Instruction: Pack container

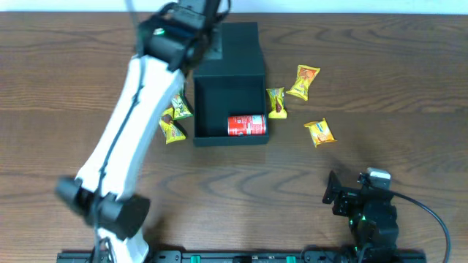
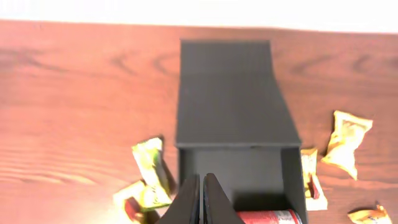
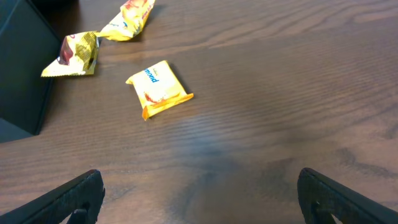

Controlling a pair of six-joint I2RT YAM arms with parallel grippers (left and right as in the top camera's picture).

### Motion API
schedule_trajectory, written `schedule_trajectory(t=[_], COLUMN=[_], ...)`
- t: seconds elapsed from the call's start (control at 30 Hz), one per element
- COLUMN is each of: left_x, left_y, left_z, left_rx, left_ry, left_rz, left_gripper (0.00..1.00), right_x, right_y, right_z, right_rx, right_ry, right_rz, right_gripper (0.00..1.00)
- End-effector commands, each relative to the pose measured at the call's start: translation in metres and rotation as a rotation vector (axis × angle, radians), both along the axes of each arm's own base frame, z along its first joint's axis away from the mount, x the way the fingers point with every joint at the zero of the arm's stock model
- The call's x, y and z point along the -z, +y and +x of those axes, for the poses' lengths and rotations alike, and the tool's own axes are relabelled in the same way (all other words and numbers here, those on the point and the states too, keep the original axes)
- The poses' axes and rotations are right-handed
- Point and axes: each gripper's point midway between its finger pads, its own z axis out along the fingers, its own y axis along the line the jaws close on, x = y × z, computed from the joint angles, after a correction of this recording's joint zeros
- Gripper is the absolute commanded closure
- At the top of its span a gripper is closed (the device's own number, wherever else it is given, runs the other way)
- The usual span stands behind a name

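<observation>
The container point(image 1: 228, 98) stands on the table point(image 1: 409, 80) toward the far middle; its compartment opens upward and its flap lid is folded back on the far side. A red can point(image 1: 246, 126) lies on its side inside, against the near wall. One green and one yellow snack packet point(image 1: 180, 107) point(image 1: 172, 130) lie just beside the left wall; a third packet point(image 1: 276, 102) lies just beside the right wall, and two more point(image 1: 305, 80) point(image 1: 319, 132) lie further right, apart from the box. The left fingers point(image 2: 190, 202) are pressed together with nothing between them; in the wrist view they hang over the open compartment, though whether they touch the box I cannot tell. The right fingers point(image 3: 74, 196) are spread wide and hold nothing; they sit low over bare table at the near right, well apart from the box, with one packet point(image 3: 159, 89) lying ahead of them.
</observation>
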Motion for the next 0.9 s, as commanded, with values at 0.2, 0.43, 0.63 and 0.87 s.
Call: schedule_trajectory(t=[0.2, 0.43, 0.63, 0.87], left_x=[-0.043, -0.046, -0.046, -0.052], left_y=[0.068, 0.084, 0.086, 0.1], left_z=[-0.004, -0.003, -0.002, 0.005], left_rx=[-0.085, -0.105, -0.109, -0.145], left_ry=[-0.098, -0.096, -0.097, -0.126], left_rz=[0.044, 0.007, 0.008, -0.002], left_gripper=[0.94, 0.94, 0.94, 0.94], right_x=[0.004, 0.004, -0.008, -0.037], right_y=[-0.001, -0.001, 0.0, 0.032], right_z=[0.0, 0.0, 0.006, 0.019], right_rx=[0.015, 0.015, 0.034, 0.158], right_ry=[0.005, 0.005, -0.054, -0.16], right_rz=[0.014, 0.014, 0.066, 0.754], right_gripper=[0.01, 0.01, 0.01, 0.01])
